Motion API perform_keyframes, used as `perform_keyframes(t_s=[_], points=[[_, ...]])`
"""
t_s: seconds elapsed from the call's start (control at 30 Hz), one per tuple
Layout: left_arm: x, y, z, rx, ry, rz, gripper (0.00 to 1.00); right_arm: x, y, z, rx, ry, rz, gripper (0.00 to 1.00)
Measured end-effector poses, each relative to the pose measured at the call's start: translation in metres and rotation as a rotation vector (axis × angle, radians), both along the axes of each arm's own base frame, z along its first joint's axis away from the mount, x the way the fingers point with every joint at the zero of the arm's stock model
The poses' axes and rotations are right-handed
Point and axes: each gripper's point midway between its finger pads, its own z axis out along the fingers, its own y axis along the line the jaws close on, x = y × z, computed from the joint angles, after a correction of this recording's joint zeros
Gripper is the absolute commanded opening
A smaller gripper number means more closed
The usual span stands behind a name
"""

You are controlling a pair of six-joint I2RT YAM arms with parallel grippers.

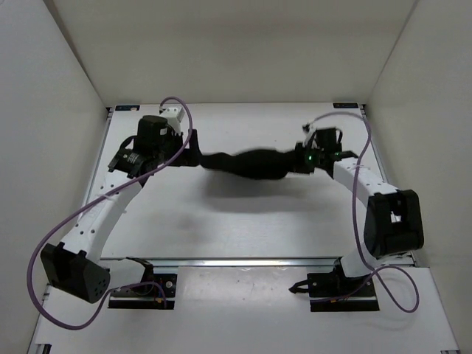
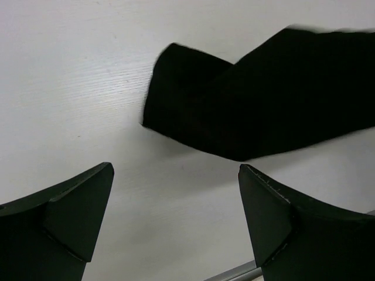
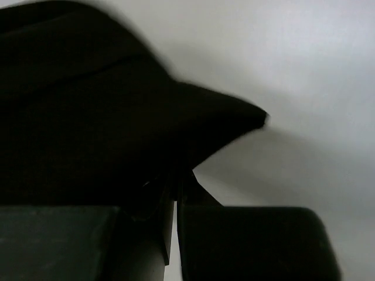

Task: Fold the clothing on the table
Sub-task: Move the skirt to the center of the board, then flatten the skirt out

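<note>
The clothing [image 1: 251, 164], a plain black floppy garment, stretches as a bunched band across the middle of the white table [image 1: 221, 236] and casts a shadow below itself. My right gripper [image 1: 299, 164] is shut on its right end; in the right wrist view the jaws [image 3: 179, 181] pinch the fabric's edge, and the clothing [image 3: 88, 117] fills the left half. My left gripper [image 1: 193, 155] sits just off the garment's left end. It is open [image 2: 176, 175] with only bare table between its fingers, and the clothing [image 2: 263, 105] lies a little ahead of them.
White enclosure walls [image 1: 51, 110] close in the table on the left, back and right. An aluminium rail [image 1: 243, 261] runs along the near edge, by both arm bases. Purple cables [image 1: 74, 214] loop along each arm.
</note>
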Motion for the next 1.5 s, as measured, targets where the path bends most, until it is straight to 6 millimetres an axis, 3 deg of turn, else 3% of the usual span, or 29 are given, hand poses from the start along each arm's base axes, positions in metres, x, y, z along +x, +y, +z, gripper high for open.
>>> perform_keyframes(t_s=[0.03, 0.1, 0.2, 0.43, 0.73, 0.87, 1.03, 1.17, 1.43, 1.5], points=[[-0.005, -0.003, -0.005, -0.003, 0.001, -0.011, 0.99, -0.017, -0.001, -0.039, 0.0, 0.106, -0.002, 0.0], [-0.018, -0.011, -0.02, -0.007, 0.02, -0.037, 0.98, -0.055, -0.006, -0.095, -0.007, 0.283, -0.009, 0.0], [-0.036, -0.024, -0.052, -0.016, 0.07, -0.083, 0.99, -0.087, -0.008, -0.121, -0.002, 0.378, -0.007, 0.0], [-0.062, -0.038, -0.122, -0.024, 0.204, -0.119, 0.99, -0.107, -0.005, -0.094, 0.052, 0.266, 0.005, 0.0], [-0.041, -0.033, -0.171, -0.009, 0.261, -0.052, 0.99, -0.14, -0.017, -0.094, 0.055, 0.272, -0.008, 0.0], [-0.041, -0.034, -0.196, -0.008, 0.297, -0.048, 0.9, -0.142, -0.018, -0.095, 0.059, 0.275, -0.012, 0.0], [-0.04, -0.049, -0.212, -0.019, 0.319, -0.081, 0.8, -0.143, -0.016, -0.095, 0.059, 0.278, -0.005, 0.0], [-0.043, -0.057, -0.22, -0.025, 0.336, -0.1, 0.65, -0.143, -0.017, -0.095, 0.059, 0.278, -0.007, 0.0], [-0.043, -0.064, -0.224, -0.042, 0.346, -0.11, 0.0, -0.141, -0.024, -0.094, 0.059, 0.273, -0.026, 0.0], [-0.044, -0.065, -0.228, -0.037, 0.356, -0.113, 0.0, -0.141, -0.026, -0.095, 0.055, 0.27, -0.026, 0.0]])
